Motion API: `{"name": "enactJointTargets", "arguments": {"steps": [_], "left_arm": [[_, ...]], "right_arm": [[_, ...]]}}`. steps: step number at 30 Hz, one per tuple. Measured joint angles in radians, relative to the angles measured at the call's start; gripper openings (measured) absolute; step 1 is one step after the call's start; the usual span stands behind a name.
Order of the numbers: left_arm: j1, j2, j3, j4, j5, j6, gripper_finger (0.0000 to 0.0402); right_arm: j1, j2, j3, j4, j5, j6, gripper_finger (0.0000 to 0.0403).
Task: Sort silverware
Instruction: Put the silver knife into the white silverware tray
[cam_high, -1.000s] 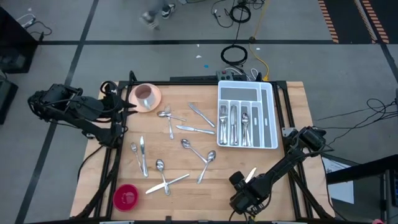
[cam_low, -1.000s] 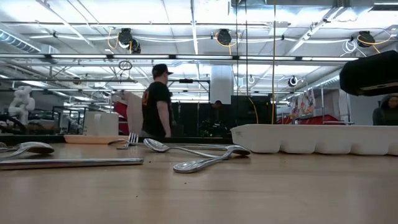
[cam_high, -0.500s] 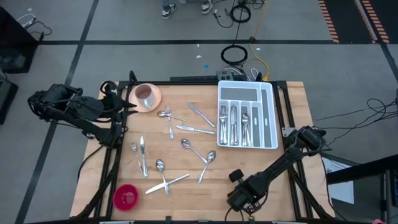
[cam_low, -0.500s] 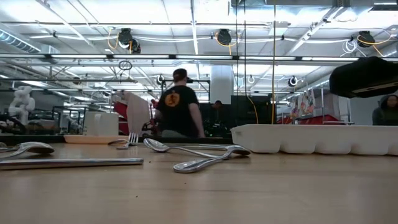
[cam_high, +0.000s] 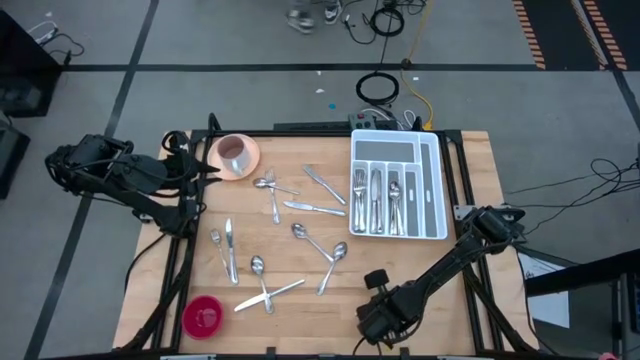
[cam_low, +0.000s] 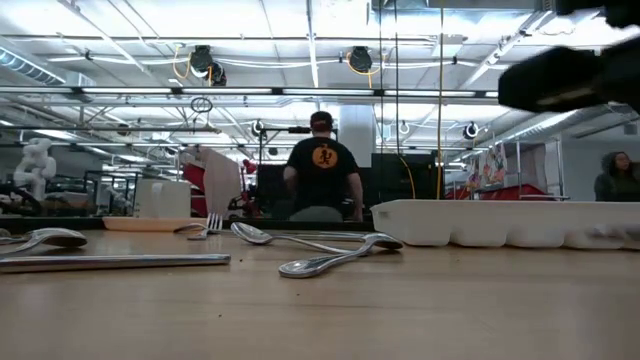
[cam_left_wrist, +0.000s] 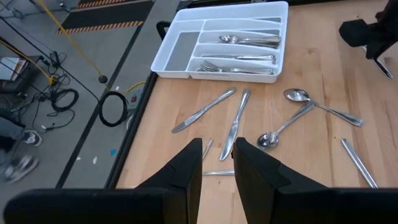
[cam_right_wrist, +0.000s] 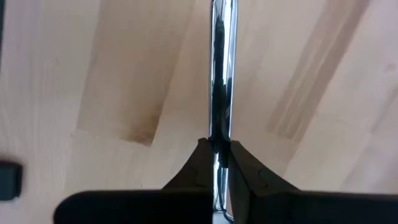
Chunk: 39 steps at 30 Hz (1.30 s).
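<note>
The right gripper (cam_right_wrist: 216, 163) is pinched shut on a slim, stiff, slippery piece of silverware (cam_right_wrist: 222, 68) (handle end, I judge); left gripper (cam_left_wrist: 217, 163) waits part-open.

Wood table (cam_high: 420, 265) w/ silverware (cam_high: 305, 207), tray (cam_high: 438, 190), cup (cam_high: 235, 153).

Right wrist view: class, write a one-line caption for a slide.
Right pincer shut on a slim piece of silverware, above the wooden table.
</note>
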Motion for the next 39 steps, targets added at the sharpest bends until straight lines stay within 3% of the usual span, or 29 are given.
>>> {"name": "enactJointTargets", "arguments": {"steps": [8, 16, 26, 34, 39], "left_arm": [[0.0, 0.0, 0.0, 0.0, 0.0, 0.001, 0.0096], [0.0, 0.0, 0.0, 0.0, 0.0, -0.001, 0.0096], [0.0, 0.0, 0.0, 0.001, 0.0, -0.002, 0.0096], [0.0, 0.0, 0.0, 0.001, 0.0, -0.002, 0.0096], [0.0, 0.0, 0.0, 0.001, 0.0, -0.002, 0.0096]], "right_arm": [[-0.046, -0.002, 0.066, -0.235, 0.096, -0.084, 0.0], [-0.143, -0.003, 0.099, -0.47, 0.185, -0.373, 0.0], [-0.327, -0.013, 0.099, -0.519, 0.343, -0.762, 0.0], [-0.487, -0.161, 0.099, -0.53, 0.463, -0.943, 0.0], [-0.577, -0.289, 0.099, -0.581, 0.456, -1.048, 0.0]]}}
